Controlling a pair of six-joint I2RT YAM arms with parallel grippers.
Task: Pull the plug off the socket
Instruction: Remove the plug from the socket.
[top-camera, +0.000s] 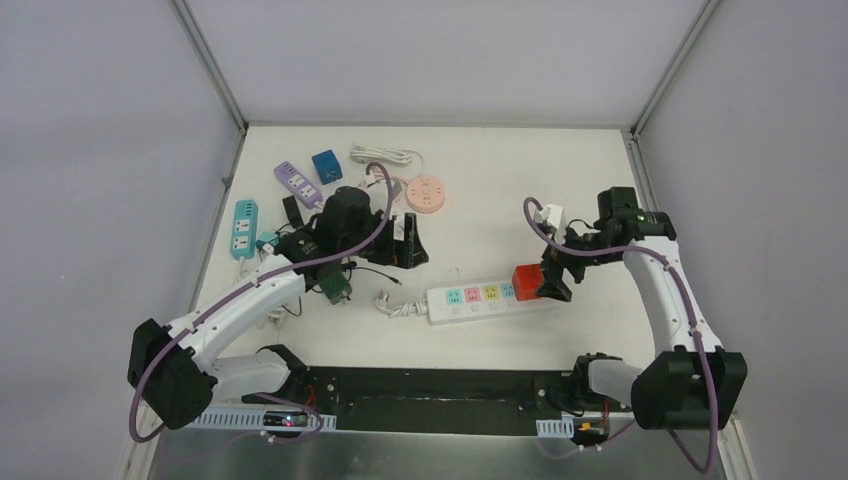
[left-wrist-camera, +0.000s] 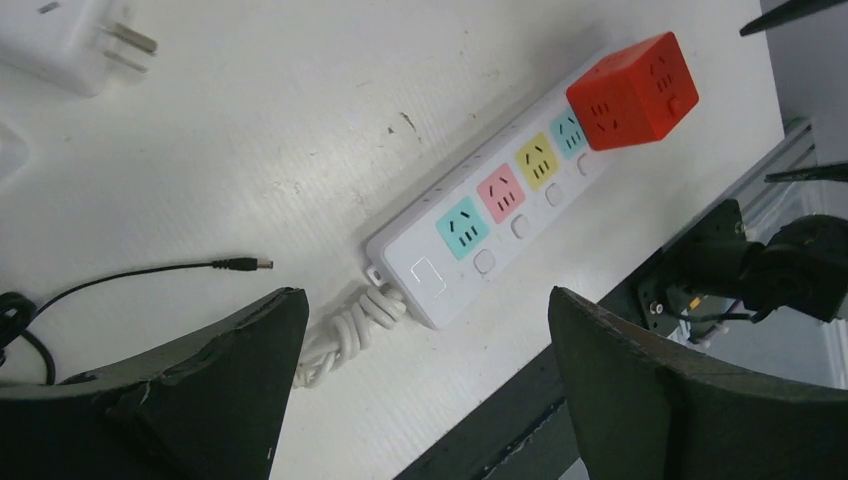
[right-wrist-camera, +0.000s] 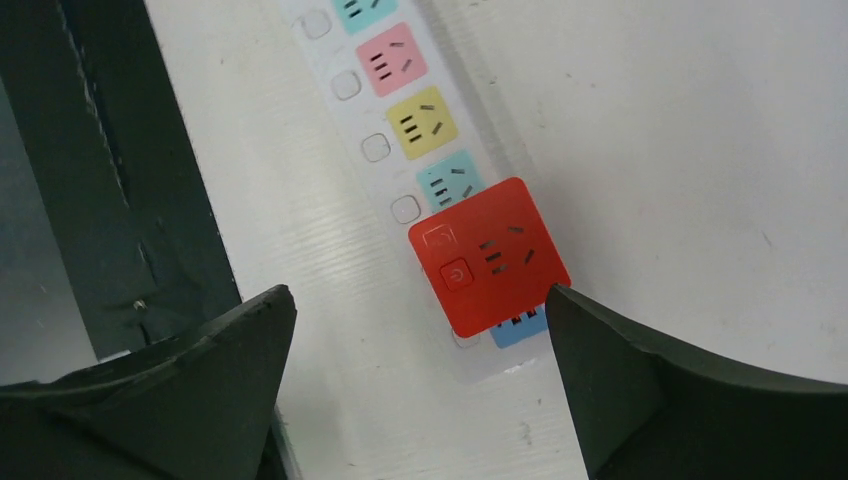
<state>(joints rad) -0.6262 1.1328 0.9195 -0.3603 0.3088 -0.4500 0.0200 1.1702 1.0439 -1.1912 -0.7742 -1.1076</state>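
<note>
A red cube plug (top-camera: 527, 281) sits plugged into the right end of a white power strip (top-camera: 478, 298) with coloured sockets, lying near the table's front. The cube also shows in the left wrist view (left-wrist-camera: 633, 91) and the right wrist view (right-wrist-camera: 488, 257), with the strip (left-wrist-camera: 500, 200) (right-wrist-camera: 395, 110) running away from it. My right gripper (top-camera: 556, 277) (right-wrist-camera: 420, 375) is open, hovering just above the strip's right end, the cube near its right finger. My left gripper (top-camera: 408, 250) (left-wrist-camera: 425, 385) is open and empty, above the table left of the strip's cord end.
Behind my left arm lie a teal strip (top-camera: 244, 227), a purple strip (top-camera: 298, 184), a blue cube (top-camera: 326, 165), a pink round socket (top-camera: 426, 192) and a white cable (top-camera: 385, 155). A black barrel-plug wire (left-wrist-camera: 150, 272) and a white adapter (left-wrist-camera: 70, 40) lie nearby.
</note>
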